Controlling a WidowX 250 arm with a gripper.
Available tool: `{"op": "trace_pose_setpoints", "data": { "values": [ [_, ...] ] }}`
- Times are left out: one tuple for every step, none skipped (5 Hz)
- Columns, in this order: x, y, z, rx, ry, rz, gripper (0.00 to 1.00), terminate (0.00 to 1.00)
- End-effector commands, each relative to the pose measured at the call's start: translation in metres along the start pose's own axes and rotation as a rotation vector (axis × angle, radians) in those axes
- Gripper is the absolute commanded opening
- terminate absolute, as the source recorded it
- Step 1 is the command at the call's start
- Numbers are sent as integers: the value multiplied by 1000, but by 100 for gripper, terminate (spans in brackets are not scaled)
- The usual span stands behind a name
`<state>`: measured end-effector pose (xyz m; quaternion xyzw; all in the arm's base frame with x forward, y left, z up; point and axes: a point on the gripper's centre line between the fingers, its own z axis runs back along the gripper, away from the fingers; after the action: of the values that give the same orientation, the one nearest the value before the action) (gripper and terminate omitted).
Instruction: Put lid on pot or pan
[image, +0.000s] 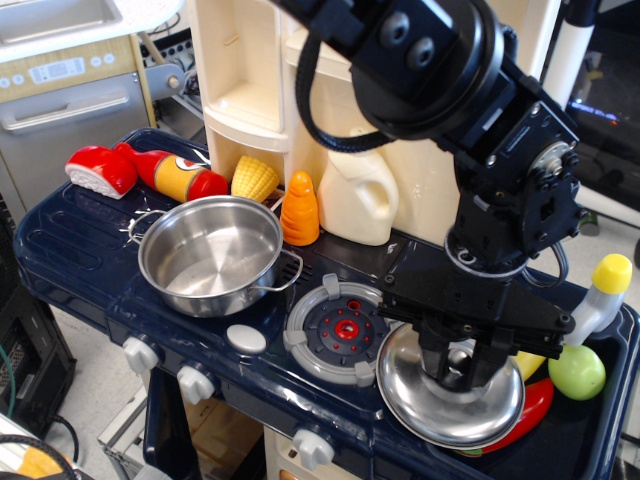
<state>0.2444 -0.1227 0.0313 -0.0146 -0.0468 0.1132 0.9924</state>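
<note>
The shiny domed lid (425, 408) lies at the right front of the dark blue toy stove (70, 250), slightly tilted, over a red item (531, 404). My gripper (458, 372) reaches down onto the lid's centre with its two black fingers drawn together around the knob, which they hide. The stainless-steel pot (210, 255) with wire loop handles stands open and empty on the left of the stove, well apart from the lid.
A grey burner ring with a red centre (345, 330) sits between pot and lid. An orange cone (299, 210), corn (254, 178), a cream jug (357, 195) and a red bottle (175, 175) line the back. A green apple (576, 371) and yellow-capped bottle (605, 290) are at the right.
</note>
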Motion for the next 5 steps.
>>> {"op": "trace_pose_setpoints", "data": {
  "values": [
    [10, -4, 18, 15, -17, -44, 0, 0],
    [13, 0, 54, 113, 2, -61, 0, 0],
    [26, 39, 88, 179, 61, -96, 0, 0],
    [38, 84, 105, 243, 64, -127, 0, 0],
    [48, 133, 102, 237, 63, -157, 0, 0]
  ]
}}
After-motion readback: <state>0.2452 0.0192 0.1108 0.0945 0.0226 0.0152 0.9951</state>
